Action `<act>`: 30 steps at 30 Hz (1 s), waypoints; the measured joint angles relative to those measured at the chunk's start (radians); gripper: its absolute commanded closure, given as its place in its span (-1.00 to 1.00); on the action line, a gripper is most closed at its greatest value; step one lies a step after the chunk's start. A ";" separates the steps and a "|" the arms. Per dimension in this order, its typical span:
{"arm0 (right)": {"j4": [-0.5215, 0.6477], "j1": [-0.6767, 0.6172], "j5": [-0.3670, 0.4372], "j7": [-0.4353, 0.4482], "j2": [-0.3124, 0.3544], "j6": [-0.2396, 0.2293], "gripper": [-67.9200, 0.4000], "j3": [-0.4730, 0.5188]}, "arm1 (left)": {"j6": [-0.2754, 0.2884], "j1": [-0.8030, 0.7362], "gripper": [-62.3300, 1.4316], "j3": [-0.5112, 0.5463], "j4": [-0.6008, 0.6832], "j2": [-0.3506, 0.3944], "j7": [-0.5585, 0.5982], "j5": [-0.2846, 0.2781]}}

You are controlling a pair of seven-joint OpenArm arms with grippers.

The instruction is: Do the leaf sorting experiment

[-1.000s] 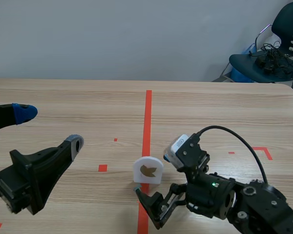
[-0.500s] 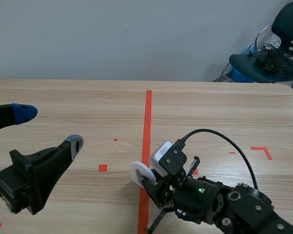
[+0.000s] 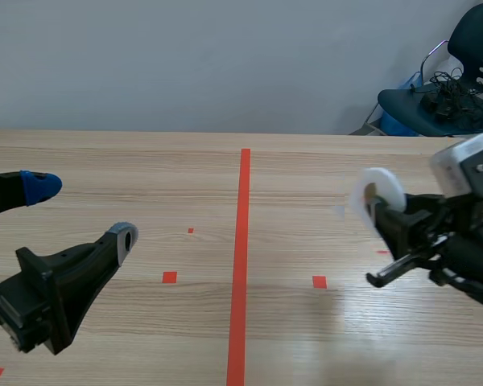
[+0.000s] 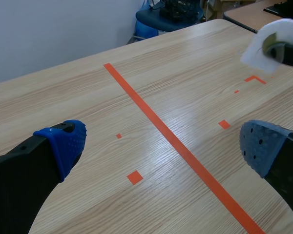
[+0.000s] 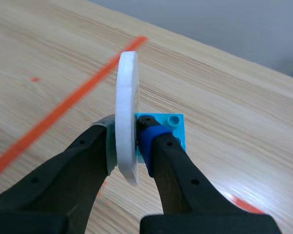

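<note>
A pale wood-grain table (image 3: 145, 169) runs away to a plain grey-white wall (image 3: 185, 56). A long orange-red tape line (image 3: 241, 241) crosses the table's middle from 6 to 12 o'clock, with small tape squares (image 3: 170, 277) on both sides of it. In the scene view at 2 o'clock, beyond the table's far corner, stands a dark blue plastic chair (image 3: 467, 48) with a tangle of black cables (image 3: 447, 88) on its seat.

The flat white rounded piece (image 3: 386, 181) with a brownish mark on its face is off the table, at about 3 o'clock in the scene view. The right gripper (image 5: 128, 139) holds it edge-on and upright, jaws clamped on its two faces. A small bright blue studded plate (image 5: 173, 129) shows just behind the blue pad, against the white piece. Whether the two are joined cannot be told.

The left gripper (image 3: 82, 211) hangs at 8 o'clock in the scene view, jaws wide apart with only bare table between them. From its wrist camera the white piece appears well ahead at about 2 o'clock, above a tape corner mark (image 4: 256, 78). No object lies between the two grippers.
</note>
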State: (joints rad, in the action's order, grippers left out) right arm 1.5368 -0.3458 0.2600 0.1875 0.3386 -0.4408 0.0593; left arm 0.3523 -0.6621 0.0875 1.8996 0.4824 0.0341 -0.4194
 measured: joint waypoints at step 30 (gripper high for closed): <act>-0.700 0.297 0.043 0.014 0.039 0.114 0.71 0.238 | 0.000 0.000 -1.00 0.000 0.000 0.000 -0.003 0.000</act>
State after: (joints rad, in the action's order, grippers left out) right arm 0.8371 -0.0486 0.3035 0.2012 0.3775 -0.3267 0.2974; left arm 0.3523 -0.6621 0.0875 1.8996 0.4824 0.0311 -0.4191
